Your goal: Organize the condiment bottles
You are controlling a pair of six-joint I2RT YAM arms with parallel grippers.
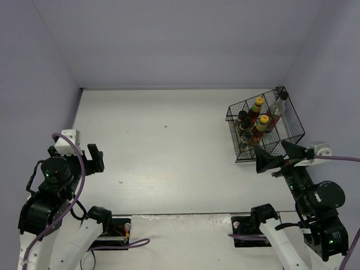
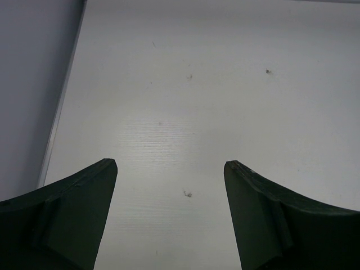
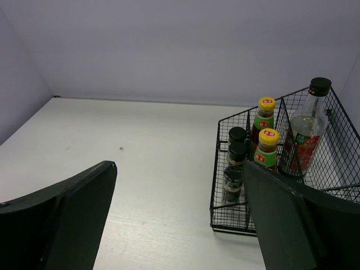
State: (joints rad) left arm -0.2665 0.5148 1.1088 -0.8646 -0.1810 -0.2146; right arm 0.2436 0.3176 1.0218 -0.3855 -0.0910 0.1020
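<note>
All six condiment bottles stand in the black wire basket (image 1: 232,114) at the far right. The tall clear bottle (image 1: 275,115) with black cap and red label is in the right section. Two yellow-capped sauce bottles (image 1: 257,107) (image 1: 261,126) are in the middle section. Three dark spice jars (image 1: 243,119) line the left section. In the right wrist view I see the clear bottle (image 3: 308,126), sauce bottles (image 3: 265,115) (image 3: 268,147) and jars (image 3: 232,183). My right gripper (image 1: 271,149) (image 3: 180,166) is open and empty, just in front of the basket. My left gripper (image 1: 95,158) (image 2: 170,166) is open and empty over bare table.
The basket (image 3: 215,169) sits close to the right wall. The left wall edge (image 2: 62,101) runs beside my left gripper. The white table (image 1: 169,146) spreads between the two arms.
</note>
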